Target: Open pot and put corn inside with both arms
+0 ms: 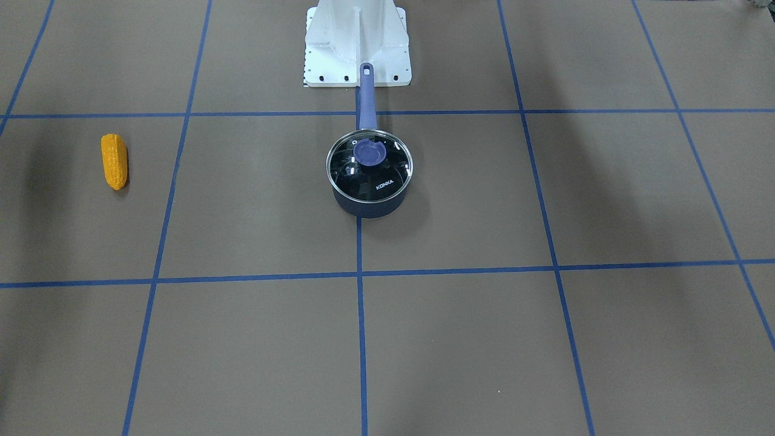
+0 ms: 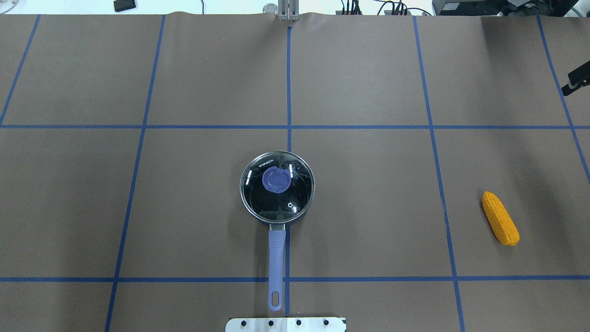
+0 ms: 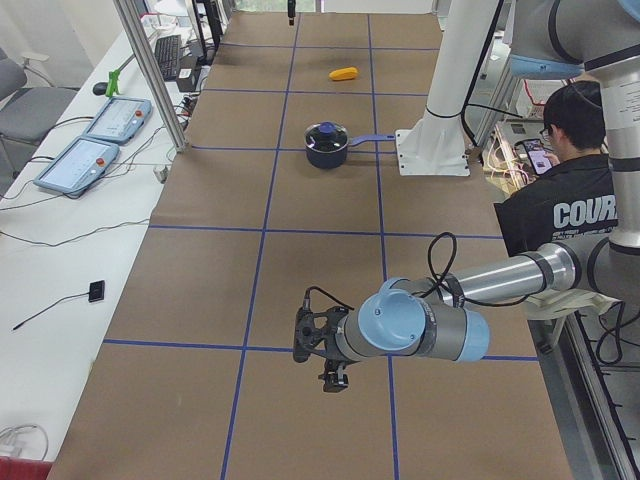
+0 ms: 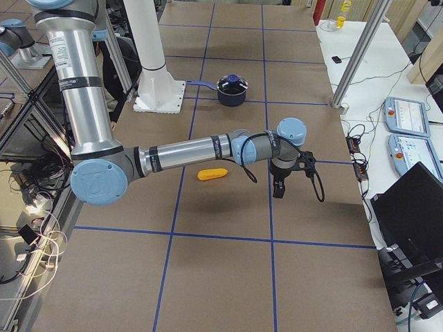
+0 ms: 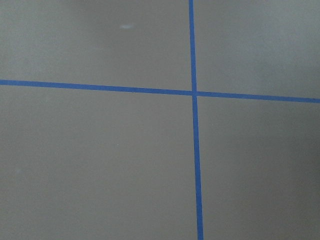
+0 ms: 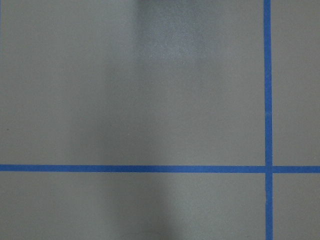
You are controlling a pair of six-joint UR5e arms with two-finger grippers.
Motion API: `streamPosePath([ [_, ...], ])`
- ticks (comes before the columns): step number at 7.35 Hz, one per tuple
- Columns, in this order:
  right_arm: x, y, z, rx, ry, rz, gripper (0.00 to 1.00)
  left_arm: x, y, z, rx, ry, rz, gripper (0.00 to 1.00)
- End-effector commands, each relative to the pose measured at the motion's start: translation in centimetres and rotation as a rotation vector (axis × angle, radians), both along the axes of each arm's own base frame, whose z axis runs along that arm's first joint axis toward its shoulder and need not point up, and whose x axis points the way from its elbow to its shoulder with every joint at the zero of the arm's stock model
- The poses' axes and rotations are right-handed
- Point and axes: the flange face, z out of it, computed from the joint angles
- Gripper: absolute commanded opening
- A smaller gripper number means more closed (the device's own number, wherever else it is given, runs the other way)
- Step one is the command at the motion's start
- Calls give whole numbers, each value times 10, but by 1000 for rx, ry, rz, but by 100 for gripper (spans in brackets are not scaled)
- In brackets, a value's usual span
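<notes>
The navy pot (image 2: 276, 216) stands at the table's middle with its glass lid (image 2: 295, 198) on and its handle (image 2: 276, 263) toward the robot's base. It also shows in the front view (image 1: 369, 203). The corn (image 2: 500, 224) lies flat on the robot's right side, far from the pot; the front view shows it at the left (image 1: 114, 161). My right gripper (image 4: 278, 190) hangs over the table beyond the corn; only a black edge of it shows overhead (image 2: 578, 80). My left gripper (image 3: 335, 378) hovers far from the pot at the left end. I cannot tell whether either is open or shut.
The white base plate (image 1: 357, 60) sits behind the pot's handle. Brown paper with a grid of blue tape lines (image 5: 194, 93) covers the table. An operator (image 3: 570, 200) sits beside the robot. Control pendants (image 3: 80, 165) lie on a side bench.
</notes>
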Motion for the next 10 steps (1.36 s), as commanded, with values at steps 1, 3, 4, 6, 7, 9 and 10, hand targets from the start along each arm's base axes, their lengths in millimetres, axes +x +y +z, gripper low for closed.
streamPosePath([
  [1, -40, 13, -40, 15, -29, -18, 100, 0, -4, -15, 26, -2, -1, 98],
  [3, -66, 36, -76, 46, -88, -66, 100, 0, -10, -22, 40, -5, 1, 98],
  [4, -93, 45, -82, 29, -103, -101, 100, 2, -14, -26, 26, 3, -8, 98],
  [6, -133, 82, -88, 48, -104, -195, 100, 5, -17, -30, 6, 17, -30, 98],
  [7, -145, 95, -93, 59, -99, -202, 100, 4, -20, -37, 25, 22, -59, 98],
  [9, -181, 126, -68, 124, -70, -187, 100, 36, -40, -52, 14, 31, 4, 98],
  [10, -191, 130, -66, 114, -78, -160, 100, 47, -44, -54, 13, 29, 29, 98],
])
